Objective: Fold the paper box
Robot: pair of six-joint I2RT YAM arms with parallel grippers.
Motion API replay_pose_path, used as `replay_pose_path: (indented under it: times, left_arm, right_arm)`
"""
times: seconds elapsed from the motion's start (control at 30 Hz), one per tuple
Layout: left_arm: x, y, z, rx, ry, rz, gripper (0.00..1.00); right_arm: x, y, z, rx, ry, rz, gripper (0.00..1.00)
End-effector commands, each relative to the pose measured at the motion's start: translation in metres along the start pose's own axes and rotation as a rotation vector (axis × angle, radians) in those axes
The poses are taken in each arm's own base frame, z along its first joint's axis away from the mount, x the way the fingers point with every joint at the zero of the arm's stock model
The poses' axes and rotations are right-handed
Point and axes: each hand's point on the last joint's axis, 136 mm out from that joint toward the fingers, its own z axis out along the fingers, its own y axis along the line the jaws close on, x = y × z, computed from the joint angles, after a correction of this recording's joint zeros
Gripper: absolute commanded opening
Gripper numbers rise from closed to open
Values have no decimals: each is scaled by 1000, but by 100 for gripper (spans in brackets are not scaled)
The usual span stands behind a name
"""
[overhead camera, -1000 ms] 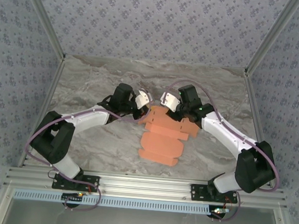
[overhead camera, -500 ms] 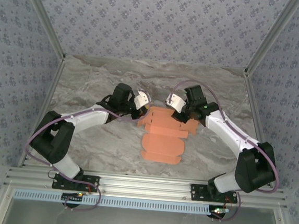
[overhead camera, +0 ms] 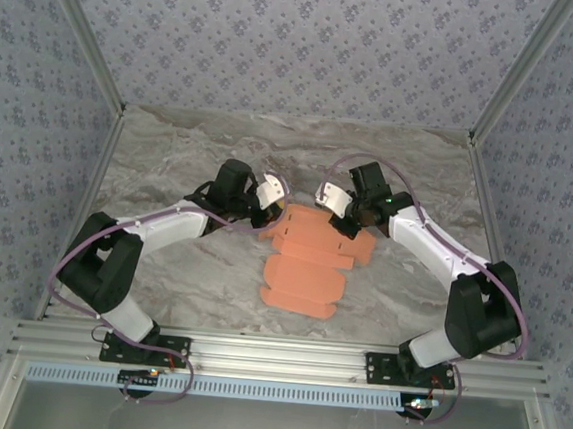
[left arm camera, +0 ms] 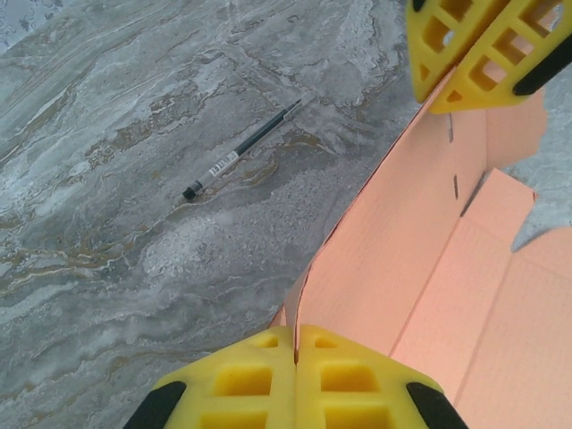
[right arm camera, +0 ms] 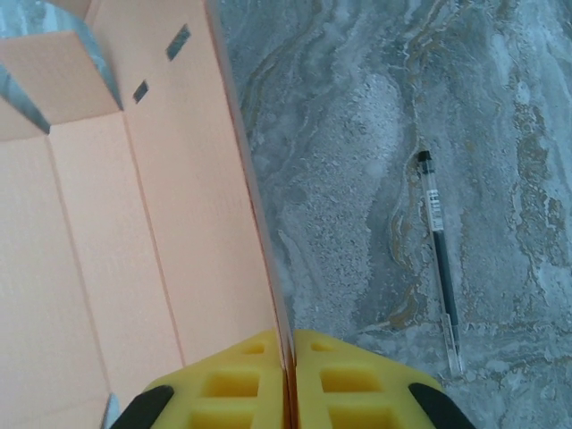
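From above, the paper box (overhead camera: pixel 307 262) lies on the desk (overhead camera: pixel 170 164), its far end between both tools. Left wrist: the left tool (left arm camera: pixel 295 338) is clamped on its raised flap (left arm camera: pixel 393 241). Right wrist: the right tool (right arm camera: pixel 290 341) has just pinched shut on the same flap, so the left tool can likely let go.

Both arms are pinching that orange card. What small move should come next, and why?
Probably open the left gripper and let go of that panel, moving away left. The left gripper and right gripper, jaws shut, each pinch the edge of the raised far panel of the paper box; the rest lies flat.
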Motion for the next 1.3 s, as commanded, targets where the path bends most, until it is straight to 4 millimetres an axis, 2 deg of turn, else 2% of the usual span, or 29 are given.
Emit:
replay_pose_path:
  times: [0.0,0.13,0.27,0.4,0.47,0.6,0.7,0.77,0.87,1.07,1.17,1.27]
  left_arm:
    - [-24,-1,-11,10,-54,36,0]
    - [-25,3,-13,-14,-52,33,4]
    - [-27,8,-22,-42,-66,2,21]
    - [-30,17,-43,-102,-104,-67,33]
    - [-29,30,-57,-175,-131,-143,36]
    - [-9,50,-78,-278,-126,-328,38]
    - [8,49,-83,-300,-107,-406,39]
    - [14,46,-82,-295,-105,-426,41]
    - [25,55,-81,-345,-71,-488,44]
    - [57,91,-84,-457,-10,-665,44]
    - [70,105,-84,-500,13,-722,44]
    - [84,115,-76,-513,80,-759,44]
  right_arm:
    - [-2,-6,-2,11,8,7,6]
    - [-1,-8,-4,29,22,-1,0]
    - [-3,-10,-8,64,22,-20,0]
    - [-6,-10,-14,100,14,-40,0]
    - [-8,-10,-17,107,2,-40,0]
    - [-16,-6,-24,106,-45,-35,0]
    - [-18,-5,-25,103,-61,-36,0]
    - [-19,-4,-25,103,-62,-36,0]
    - [-18,-4,-23,109,-54,-44,0]
    - [-13,-15,-18,249,16,-115,0]
    - [-16,-16,-16,311,22,-163,0]
    - [-22,-18,-15,402,23,-235,0]
